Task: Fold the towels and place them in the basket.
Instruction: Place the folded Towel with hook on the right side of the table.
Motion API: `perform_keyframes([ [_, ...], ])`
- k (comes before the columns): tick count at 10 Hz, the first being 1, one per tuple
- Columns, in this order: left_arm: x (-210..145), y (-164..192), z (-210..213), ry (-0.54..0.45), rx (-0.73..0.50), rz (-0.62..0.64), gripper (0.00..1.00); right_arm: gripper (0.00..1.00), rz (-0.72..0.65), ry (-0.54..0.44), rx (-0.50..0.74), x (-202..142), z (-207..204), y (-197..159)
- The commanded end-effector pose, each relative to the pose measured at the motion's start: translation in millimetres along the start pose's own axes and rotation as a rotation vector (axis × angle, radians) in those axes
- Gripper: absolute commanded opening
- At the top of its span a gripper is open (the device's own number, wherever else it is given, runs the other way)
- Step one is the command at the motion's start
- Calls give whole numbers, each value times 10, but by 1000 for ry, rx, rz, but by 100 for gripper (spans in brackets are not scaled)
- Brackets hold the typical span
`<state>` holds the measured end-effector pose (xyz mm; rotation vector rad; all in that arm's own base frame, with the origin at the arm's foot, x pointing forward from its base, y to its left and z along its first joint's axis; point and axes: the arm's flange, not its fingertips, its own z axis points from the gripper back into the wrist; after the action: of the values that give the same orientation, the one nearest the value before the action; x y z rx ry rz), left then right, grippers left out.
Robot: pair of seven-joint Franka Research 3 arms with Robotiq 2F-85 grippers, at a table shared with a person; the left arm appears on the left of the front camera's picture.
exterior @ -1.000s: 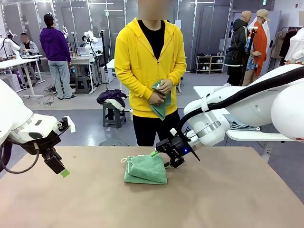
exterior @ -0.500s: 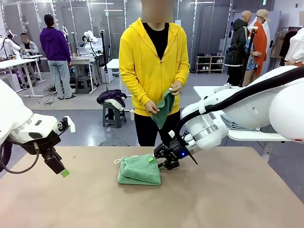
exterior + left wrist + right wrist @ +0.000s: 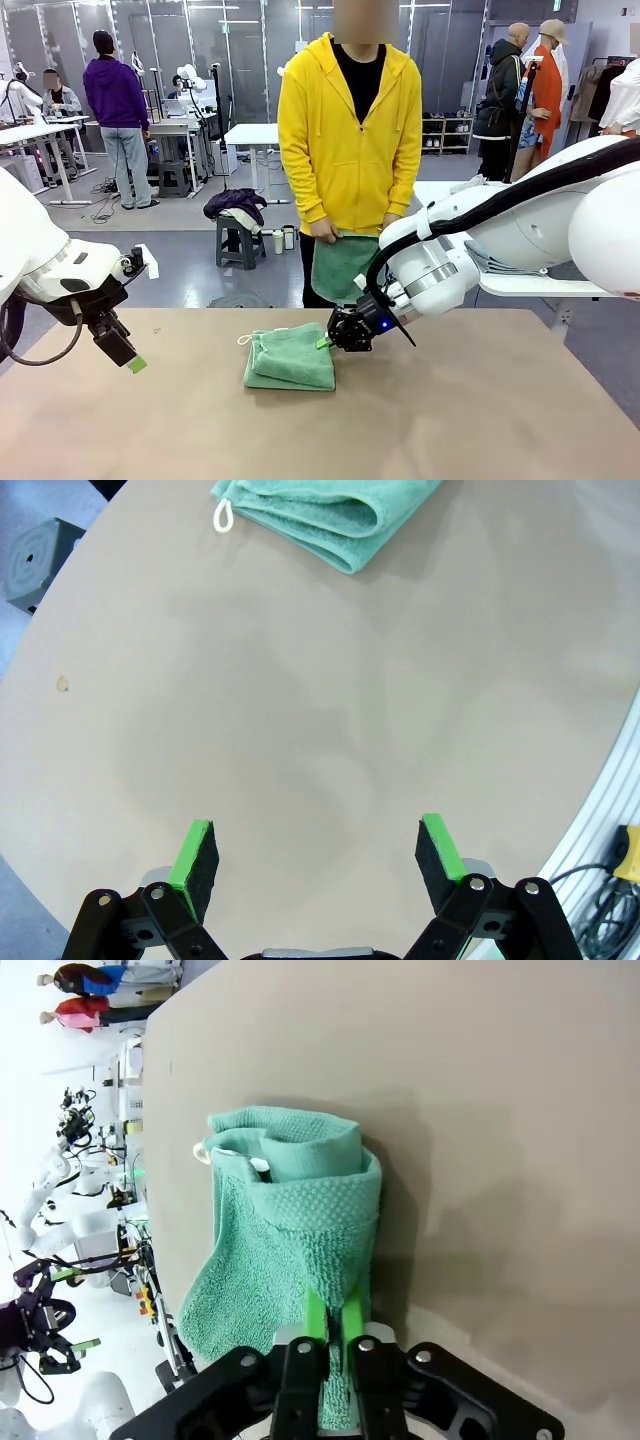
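Note:
A folded mint-green towel lies on the tan table near its far edge, a white cord loop at its left corner. My right gripper is shut on the towel's right edge; in the right wrist view the green pads pinch a fold of the towel. My left gripper hangs open over the table's left side, well away from the towel, with nothing between its fingers. A person in a yellow hoodie holds a second towel spread out with both hands. The basket is out of view.
A white table with folded cloths stands behind my right arm. The tan table's rounded edge runs close to my left gripper. Bare tabletop lies in front of the towel.
My right gripper has shut on the towel's right edge, and the towel has slid a little left. The person stepped right and spread their towel. My left arm has not moved.

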<state>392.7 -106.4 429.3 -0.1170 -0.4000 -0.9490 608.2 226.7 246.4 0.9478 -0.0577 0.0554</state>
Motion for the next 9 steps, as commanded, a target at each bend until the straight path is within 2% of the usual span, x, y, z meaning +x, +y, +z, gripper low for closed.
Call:
perform_keyframes([
  [1, 15, -16, -1, 10, 7, 13, 100, 0, 11, -23, -10, -94, -6, 27],
  [8, 15, -16, -1, 10, 7, 13, 100, 0, 3, -1, -4, -11, -11, 20],
  [9, 15, -16, -1, 10, 7, 13, 100, 5, 4, -2, -7, -10, -10, 21],
])
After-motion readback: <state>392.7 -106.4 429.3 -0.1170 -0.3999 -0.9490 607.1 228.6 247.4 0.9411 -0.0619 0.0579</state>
